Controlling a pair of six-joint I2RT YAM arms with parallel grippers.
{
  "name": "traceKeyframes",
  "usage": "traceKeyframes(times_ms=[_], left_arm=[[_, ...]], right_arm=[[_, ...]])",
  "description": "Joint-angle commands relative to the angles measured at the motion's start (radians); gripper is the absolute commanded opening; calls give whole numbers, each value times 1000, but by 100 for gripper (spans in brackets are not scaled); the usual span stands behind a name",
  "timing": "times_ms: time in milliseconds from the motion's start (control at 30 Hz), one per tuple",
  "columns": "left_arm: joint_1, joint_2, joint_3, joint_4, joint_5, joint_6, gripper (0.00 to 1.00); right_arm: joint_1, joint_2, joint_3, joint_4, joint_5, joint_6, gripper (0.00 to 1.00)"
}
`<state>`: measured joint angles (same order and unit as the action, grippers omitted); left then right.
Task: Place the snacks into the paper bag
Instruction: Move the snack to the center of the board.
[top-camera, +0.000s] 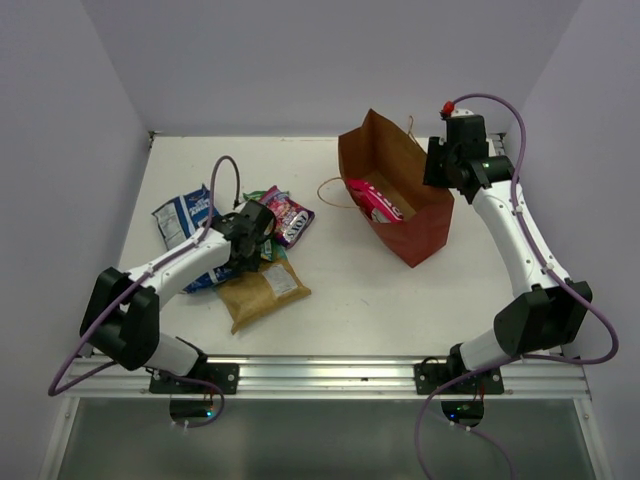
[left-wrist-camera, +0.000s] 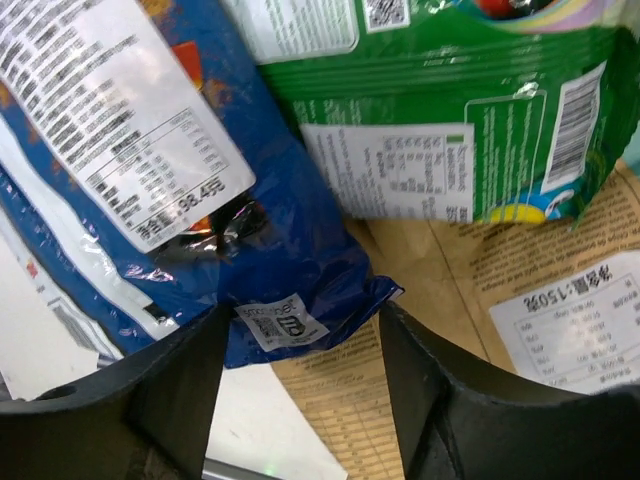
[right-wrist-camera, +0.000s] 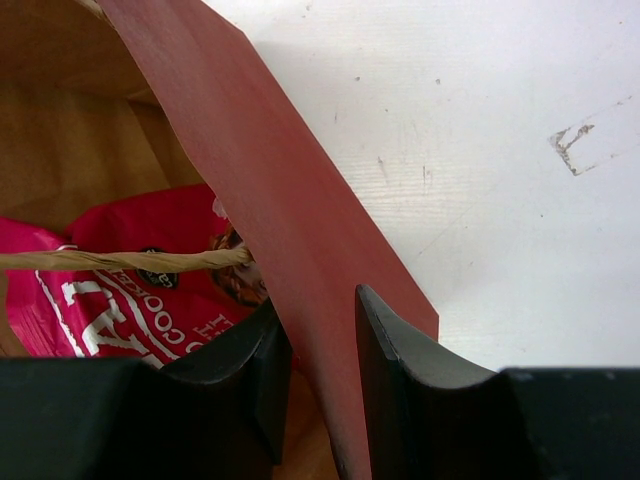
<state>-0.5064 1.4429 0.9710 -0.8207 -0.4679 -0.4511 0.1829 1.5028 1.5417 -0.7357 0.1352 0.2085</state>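
While pinching the right-hand wall of the paper bag (top-camera: 425, 230) between the closed-in jaws of the right gripper (right-wrist-camera: 315, 305), and so propping its mouth open, reaches with the left gripper (left-wrist-camera: 300, 320) into the pile of snacks lying well to the left of the bag. Straddles a corner of the blue packet (left-wrist-camera: 270, 260) there, jaws apart on either side of it; cannot tell whether pressing on the foil yet. Shows no packet lifted off the table (top-camera: 350, 300)

Done so far, by the look of it: 1 item, the pink packet (top-camera: 372, 200), lying inside the bag, with the twine handle (right-wrist-camera: 120, 258) crossing in front of it in the right wrist view. Left to do: everything else. Counts at least 4 more outside, all left of the bag: the blue packet, a green packet (left-wrist-camera: 450, 110) touching it and overlapping the tan packet (top-camera: 262, 290), plus the purple candy packet (top-camera: 290, 215) on the side of the pile closest to the bag. Possibly more hidden under the left arm; cannot say

Judges the job as early, with what looks like the 2nd pick just starting. Calls next for a firm close on that blue corner, a lift clear of the green packet, then a carry across to the bag's open mouth and a release above the pink packet
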Motion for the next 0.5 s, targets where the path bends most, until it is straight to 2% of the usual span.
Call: traceKeyframes(times_ms=[0,167,300,467], left_arm=[[-4,54,46,103,-37,23,64],[2,168,130,196,-43,64,56],[34,321,283,235,27,86,46],[46,424,486,272,66,117,45]], right_arm=[[-7,0,-5,41,-13,0,34],[-10,-4,-8,41,-13,-1,34],[-8,-7,-11,42,-14,-1,34],[-11,-12,-15,45,-16,-3,34]])
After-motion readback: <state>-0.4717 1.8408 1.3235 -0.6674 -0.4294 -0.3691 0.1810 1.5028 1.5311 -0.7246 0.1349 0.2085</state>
